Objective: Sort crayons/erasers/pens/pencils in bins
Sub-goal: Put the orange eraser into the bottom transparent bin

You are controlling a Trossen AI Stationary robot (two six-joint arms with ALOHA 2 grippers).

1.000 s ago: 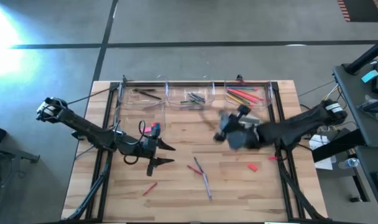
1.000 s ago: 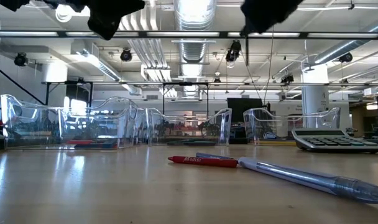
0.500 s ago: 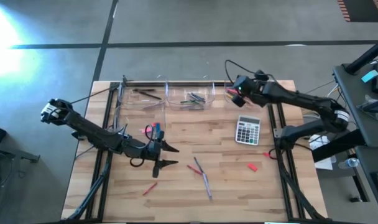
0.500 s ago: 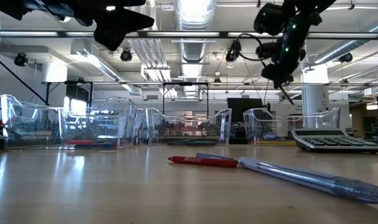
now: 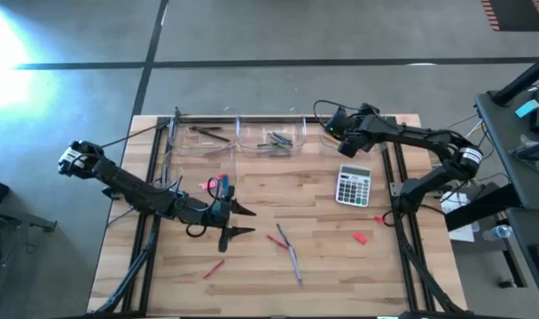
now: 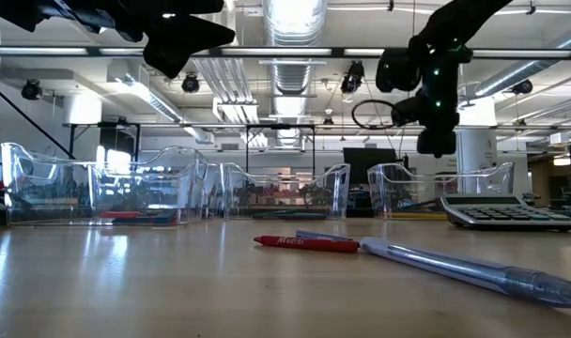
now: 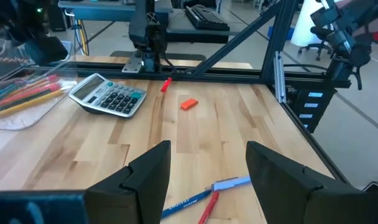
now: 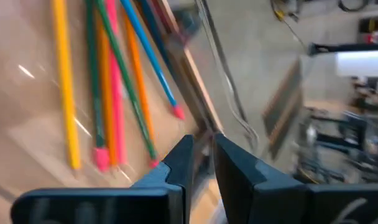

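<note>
Clear plastic bin (image 5: pixel 347 136) at table's far right holds pencils (image 8: pixel 108 87): thin sticks, yellow, orange, green, pink, blue, lying side by side. Right gripper (image 5: pixel 331 129) hovers over that bin, fingers (image 8: pixel 176 163) narrowly parted, nothing between. Left gripper (image 5: pixel 242 220) mid-table, fingers wide apart, empty, near blue pen (image 7: pixel 229 183).

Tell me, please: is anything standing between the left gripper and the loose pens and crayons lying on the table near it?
Nothing visible does. The left gripper hovers open over bare table, and the blue pen and red crayon lie just ahead on open wood. The calculator sits farther off, aside from that path.
</note>
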